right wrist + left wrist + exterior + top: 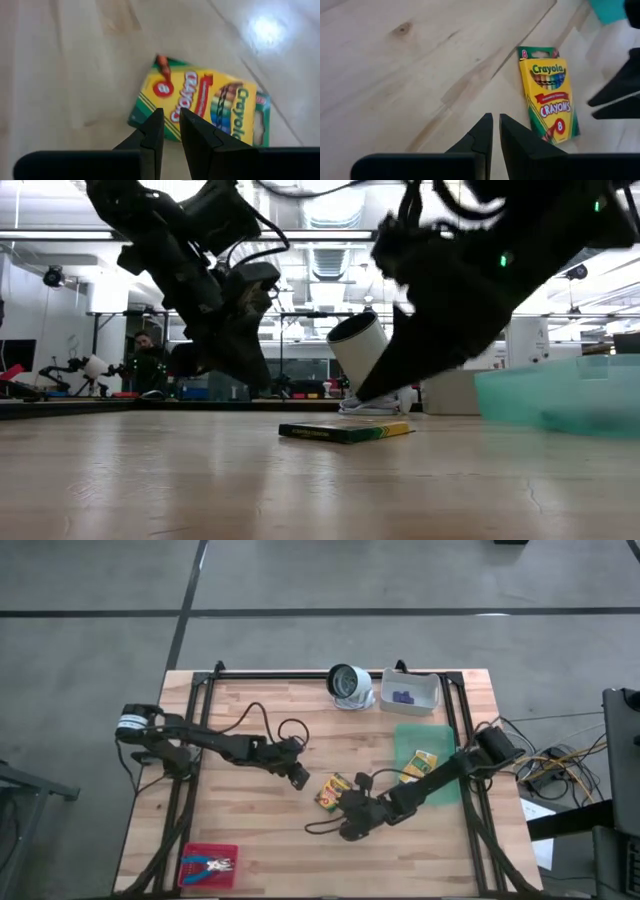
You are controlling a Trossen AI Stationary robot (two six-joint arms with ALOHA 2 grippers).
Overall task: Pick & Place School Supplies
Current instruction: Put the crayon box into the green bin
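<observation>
One yellow-and-green crayon box (334, 793) lies flat on the wooden table near its middle, also seen in the low view (345, 430). My left gripper (496, 120) hovers just left of it (300, 777), shut and empty, tips above the wood. My right gripper (170, 115) slants down over the same box's near end (348, 812), fingers almost together with nothing between them, clear of the box (200, 107). A second crayon box (420, 765) lies in the green bin (435, 740). Tiny purple pieces (402, 696) sit in the white bin (425, 690). A blue-handled tool (210, 864) lies in the red tray (190, 852).
A white-grey round object (350, 685) stands at the far edge beside the white bin. A black frame rail (300, 675) runs along the far edge and both sides. Bare wood lies between the red tray and the middle crayon box. A person (148, 355) sits in the room behind.
</observation>
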